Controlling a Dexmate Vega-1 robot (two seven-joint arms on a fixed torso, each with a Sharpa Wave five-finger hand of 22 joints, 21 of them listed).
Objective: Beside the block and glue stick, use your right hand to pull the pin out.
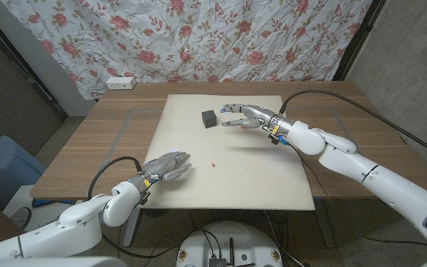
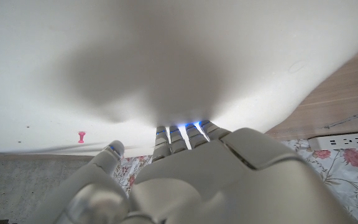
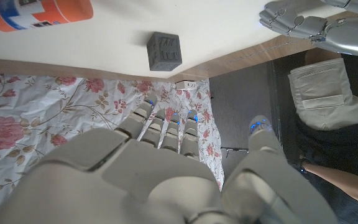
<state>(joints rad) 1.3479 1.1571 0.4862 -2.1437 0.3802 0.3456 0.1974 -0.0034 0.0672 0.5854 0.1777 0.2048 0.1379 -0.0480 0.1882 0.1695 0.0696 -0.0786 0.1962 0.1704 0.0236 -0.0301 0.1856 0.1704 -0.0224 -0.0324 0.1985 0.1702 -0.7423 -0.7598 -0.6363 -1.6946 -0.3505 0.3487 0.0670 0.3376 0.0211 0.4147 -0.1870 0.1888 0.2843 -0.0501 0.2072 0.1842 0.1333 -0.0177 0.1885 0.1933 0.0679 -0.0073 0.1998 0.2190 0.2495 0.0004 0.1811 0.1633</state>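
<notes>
Nearest the head camera, the left hand [image 1: 166, 166] lay at the near left edge of the cream mat [image 1: 273, 185], its fingers extended, slightly spread and holding nothing. Just beyond its fingertips, toward the mat's middle, stood the small pink push pin [image 1: 213, 162], apart from both hands; in the left wrist view the pin [image 2: 81, 136] stood on the white surface, clear of the fingers [image 2: 182, 134].

Farther back on the mat, the right hand [image 1: 245, 116] hovered with its fingers stretched toward the robot's left and loosely apart, gripping nothing. Just beside its fingertips sat the dark block [image 1: 210, 118], not touched by them. From the right wrist view the block [image 3: 163, 50] rested on the mat near its far edge, with the orange-capped glue stick [image 3: 36, 12] lying on its side near it. That hand's fingers [image 3: 166, 121] pointed toward the floral curtain [image 1: 221, 37] behind the wooden table [image 1: 117, 126].
</notes>
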